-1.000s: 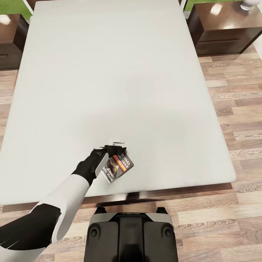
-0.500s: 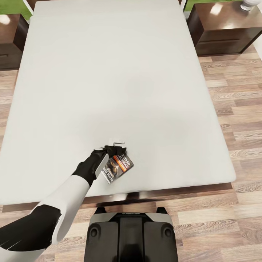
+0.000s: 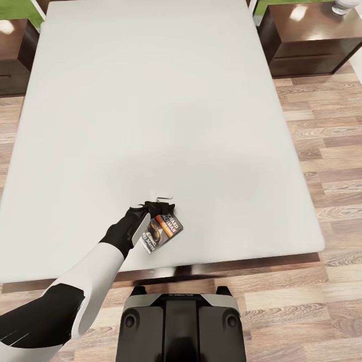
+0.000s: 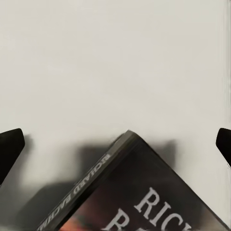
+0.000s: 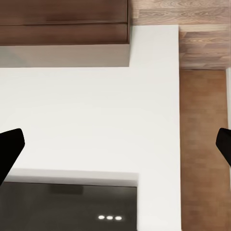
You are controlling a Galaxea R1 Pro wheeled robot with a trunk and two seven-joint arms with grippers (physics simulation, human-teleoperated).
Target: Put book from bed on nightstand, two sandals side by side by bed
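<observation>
The bed (image 3: 166, 100) had a plain pale-grey mattress over a dark brown frame. At about 6 o'clock on it lay the book (image 3: 162, 232), its cover dark with an orange band, white lettering and a dark oval picture. The left arm (image 3: 95, 271) was white with a black wrist. The nightstand (image 3: 306, 42) at 1 o'clock was glossy dark brown. The floor (image 3: 327, 151) showed light wood planks with grey-brown grain.

The bed (image 3: 166, 100) carries a plain pale-grey mattress. The book (image 3: 162, 232) is on it just beside the left hand (image 3: 160, 208), lying flat at an angle.
</observation>
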